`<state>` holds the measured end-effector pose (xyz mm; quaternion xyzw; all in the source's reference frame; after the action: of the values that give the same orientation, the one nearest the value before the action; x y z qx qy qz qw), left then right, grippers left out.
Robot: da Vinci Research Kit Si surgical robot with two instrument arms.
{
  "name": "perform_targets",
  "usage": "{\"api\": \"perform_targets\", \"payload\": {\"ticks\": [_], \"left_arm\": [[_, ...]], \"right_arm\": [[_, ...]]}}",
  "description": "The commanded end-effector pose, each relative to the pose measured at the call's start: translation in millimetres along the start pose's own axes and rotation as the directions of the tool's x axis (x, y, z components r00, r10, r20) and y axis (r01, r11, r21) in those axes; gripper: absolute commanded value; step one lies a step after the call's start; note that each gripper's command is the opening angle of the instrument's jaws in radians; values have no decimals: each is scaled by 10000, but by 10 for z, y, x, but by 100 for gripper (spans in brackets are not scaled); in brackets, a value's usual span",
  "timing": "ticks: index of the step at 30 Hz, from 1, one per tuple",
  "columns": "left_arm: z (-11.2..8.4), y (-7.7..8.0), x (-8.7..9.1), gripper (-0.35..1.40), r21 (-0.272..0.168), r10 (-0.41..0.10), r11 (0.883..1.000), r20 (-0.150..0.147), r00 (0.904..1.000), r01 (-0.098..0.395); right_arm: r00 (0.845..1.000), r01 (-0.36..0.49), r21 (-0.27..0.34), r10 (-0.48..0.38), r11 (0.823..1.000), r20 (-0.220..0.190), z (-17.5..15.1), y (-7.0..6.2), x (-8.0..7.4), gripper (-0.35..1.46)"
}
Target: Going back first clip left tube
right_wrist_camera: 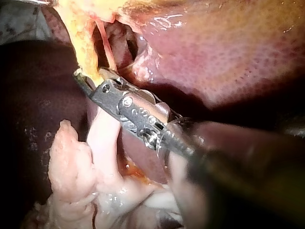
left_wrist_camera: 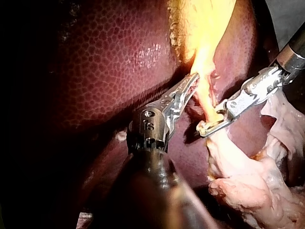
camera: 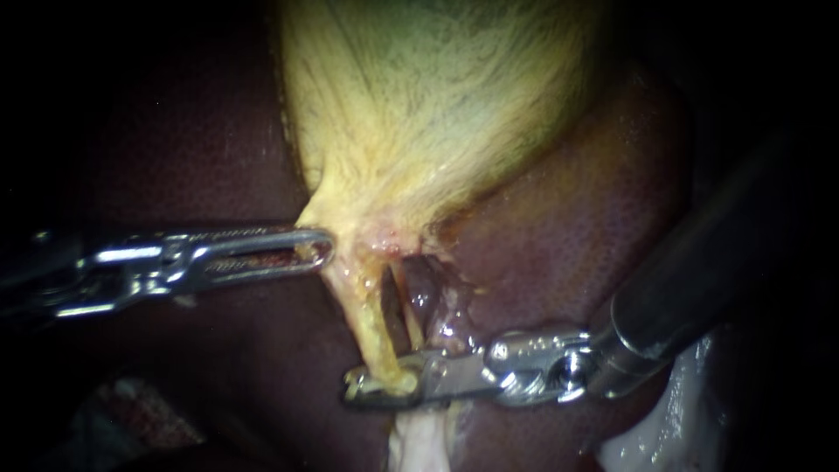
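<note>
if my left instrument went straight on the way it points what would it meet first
The yellow tissue where the gallbladder narrows into the left tube; the left instrument looks to be against it at its tip, though depth is unclear.

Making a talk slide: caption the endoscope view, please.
Left instrument holds the gallbladder neck; right instrument meets the yellow tube below, liver behind.

The left tube (camera: pixel 371 328) is a thin, waxy yellow strand, stretched taut. It runs straight down from the narrow neck of the gallbladder (camera: pixel 437 105) over the dark liver (camera: pixel 568 227). Its lower end lies between the parted jaws of the right instrument (camera: pixel 354 389), which straddle it crosswise (below that crossing the strand turns pale, almost white). Its surface glistens wetly.
</note>
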<state>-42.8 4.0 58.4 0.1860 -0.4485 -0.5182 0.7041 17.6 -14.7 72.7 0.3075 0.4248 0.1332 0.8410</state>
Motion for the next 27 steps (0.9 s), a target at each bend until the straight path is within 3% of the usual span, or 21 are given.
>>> {"api": "perform_targets", "payload": {"ticks": [1, 8, 12, 16, 21, 27], "left_arm": [[0, 0, 0, -35, 8, 4, 10000, 0, 10000, -4], [-1, 0, 0, -35, 7, 3, 10000, 0, 10000, -3], [-1, -1, 0, -35, 5, 4, 10000, 1, 10000, -4], [-1, -1, 0, -35, 4, 3, 10000, 1, 10000, -3], [-3, -3, 0, -35, 0, 2, 10000, 3, 10000, -2], [-4, -5, 0, -35, -7, -2, 10000, 6, 10000, 2]], "right_arm": [[10000, -7, -11, 7, 10000, 29, 0, 0, 0, -35], [9998, -182, 166, 181, 9997, 93, -1, 0, -1, -35], [9999, -134, 384, 129, 9992, 113, 1, 1, 0, 16], [9999, 57, -219, -59, 9997, -101, 1, 3, 2, 49], [9862, 1632, -496, -1644, 9853, -197, -6, 9, 5, 56], [9685, 2441, -1400, -2485, 9596, -145, -18, 13, 11, 60]]}}
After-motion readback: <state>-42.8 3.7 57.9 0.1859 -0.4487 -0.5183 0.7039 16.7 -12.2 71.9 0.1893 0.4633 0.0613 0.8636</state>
